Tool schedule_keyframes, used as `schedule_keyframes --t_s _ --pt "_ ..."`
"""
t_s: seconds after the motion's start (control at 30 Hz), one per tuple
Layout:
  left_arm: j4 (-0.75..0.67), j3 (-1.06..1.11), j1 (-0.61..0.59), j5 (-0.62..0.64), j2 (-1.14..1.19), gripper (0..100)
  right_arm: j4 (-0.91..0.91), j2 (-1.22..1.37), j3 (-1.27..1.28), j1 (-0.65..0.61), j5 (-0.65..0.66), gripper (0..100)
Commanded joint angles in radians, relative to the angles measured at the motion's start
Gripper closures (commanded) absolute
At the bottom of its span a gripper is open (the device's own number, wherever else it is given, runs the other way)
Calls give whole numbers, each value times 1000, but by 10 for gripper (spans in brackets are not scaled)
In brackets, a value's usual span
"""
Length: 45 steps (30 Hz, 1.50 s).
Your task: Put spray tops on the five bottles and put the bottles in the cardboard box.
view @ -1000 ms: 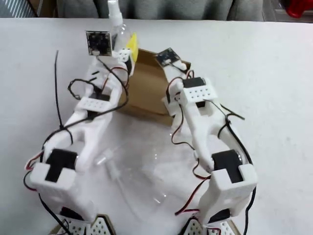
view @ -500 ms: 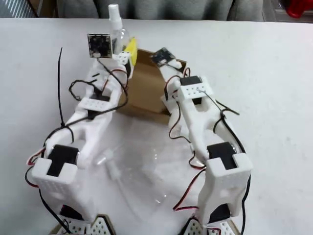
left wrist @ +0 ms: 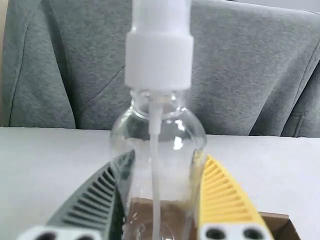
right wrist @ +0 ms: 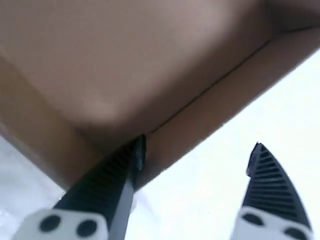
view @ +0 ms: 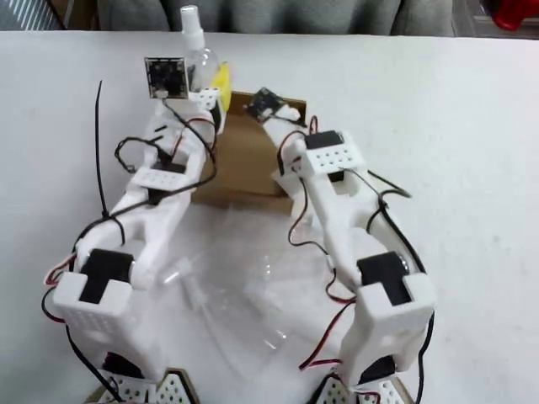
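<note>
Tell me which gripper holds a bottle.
The left gripper: its grey and yellow fingers clamp a clear bottle with a spray top. The right gripper is open and empty by the cardboard box.

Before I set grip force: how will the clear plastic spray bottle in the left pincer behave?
The clear plastic spray bottle, held in the left pincer, looks empty, so it is probably light. Its smooth round wall may slip or twist between the ribbed fingers. Tall and narrow, it could tip once released.
</note>
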Motion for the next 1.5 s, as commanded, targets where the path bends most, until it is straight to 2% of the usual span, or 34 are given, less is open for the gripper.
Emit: schedule_keyframes --t_s 0.0,0.13,0.3,0.6,1.17,1.33,1.47 --pt "-35 -64 -7 -11 -10 979 33 -119 6 28 -37 702" --pt "-35 -66 1 -11 -4 979 33 -193 69 30 -37 712" --pt "-60 -127 2 -11 107 979 12 -228 106 25 -37 776" --pt "-172 -235 -2 -11 274 979 -16 -226 127 25 -37 776" --pt "-163 -219 -5 -11 318 978 -16 -225 127 27 -37 779" --pt "-60 -229 -5 -11 309 976 -16 -225 127 27 -37 779" --pt "-84 -229 -5 -8 317 976 -16 -225 129 27 -37 779"
